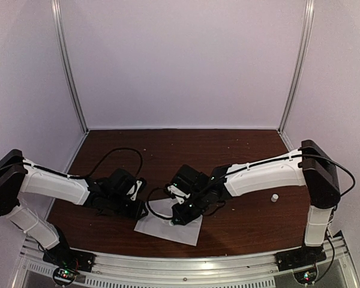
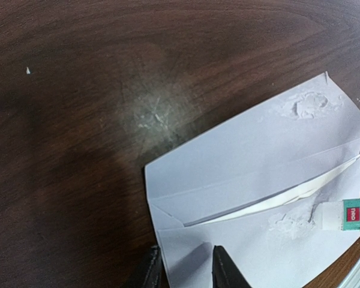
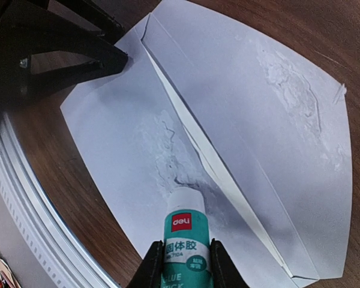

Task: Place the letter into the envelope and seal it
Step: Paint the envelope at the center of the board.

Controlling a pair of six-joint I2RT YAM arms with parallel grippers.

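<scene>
Two arms are down over the envelope (image 2: 252, 156), which lies flat on the dark wood table (image 2: 78, 150) near the front edge with its flap folded open.

On the left, the left gripper (image 2: 186, 255) has its fingers partly apart, one either side of the envelope's left edge. The paper runs flat between them and nothing is pinched. Can't tell if the tips are pressing down on it.

Moving across, the letter (image 2: 300, 193) is already inside. Only a thin bright white sliver peeks out of the slot between the two halves of the envelope. There are rough glue smears (image 3: 288, 90) on the far half, and more on the near half.

Then the right gripper (image 3: 186, 257) is clamped on a glue stick (image 3: 183, 231) with a green "deli" label. Its white tip is planted on the near half of the envelope, right in the smeared patch.

Far right, well apart from all this, a small white object (image 1: 275, 197) sits on the table, too tiny to make out.
</scene>
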